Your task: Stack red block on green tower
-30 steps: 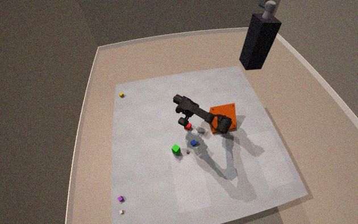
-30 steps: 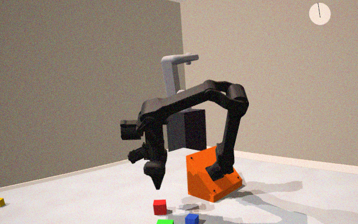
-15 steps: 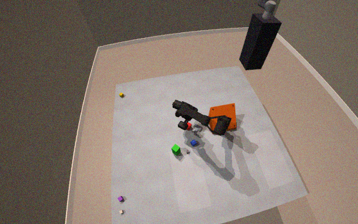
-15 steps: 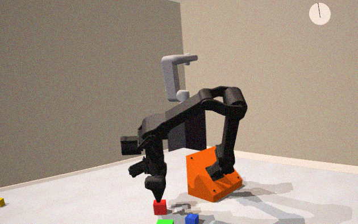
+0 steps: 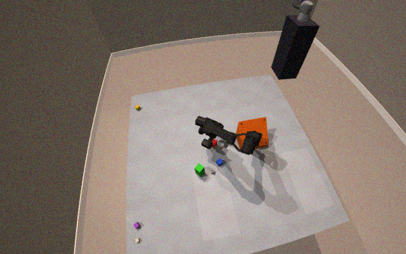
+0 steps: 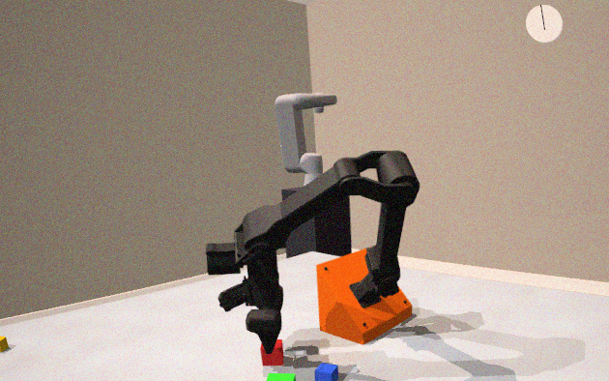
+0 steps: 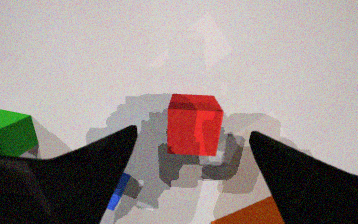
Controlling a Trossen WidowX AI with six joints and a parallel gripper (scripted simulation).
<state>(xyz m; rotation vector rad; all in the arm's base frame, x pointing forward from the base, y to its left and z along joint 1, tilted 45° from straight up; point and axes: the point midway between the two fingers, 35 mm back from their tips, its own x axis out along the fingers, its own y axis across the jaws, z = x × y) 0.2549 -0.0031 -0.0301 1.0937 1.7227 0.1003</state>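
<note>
The red block stands on the light floor. My gripper points down over it and is open, with one finger on each side of the block in the wrist view and a gap on both sides. In the exterior view the near fingertip overlaps the block's upper part, and the far finger is hidden. The green tower stands upright apart from the red block; only its top shows in the exterior view, and it is cut off at the left edge of the wrist view.
A small blue block lies near the green tower. The orange wedge is by the arm's base. Yellow, purple and whitish blocks lie far off. A dark pedestal stands behind.
</note>
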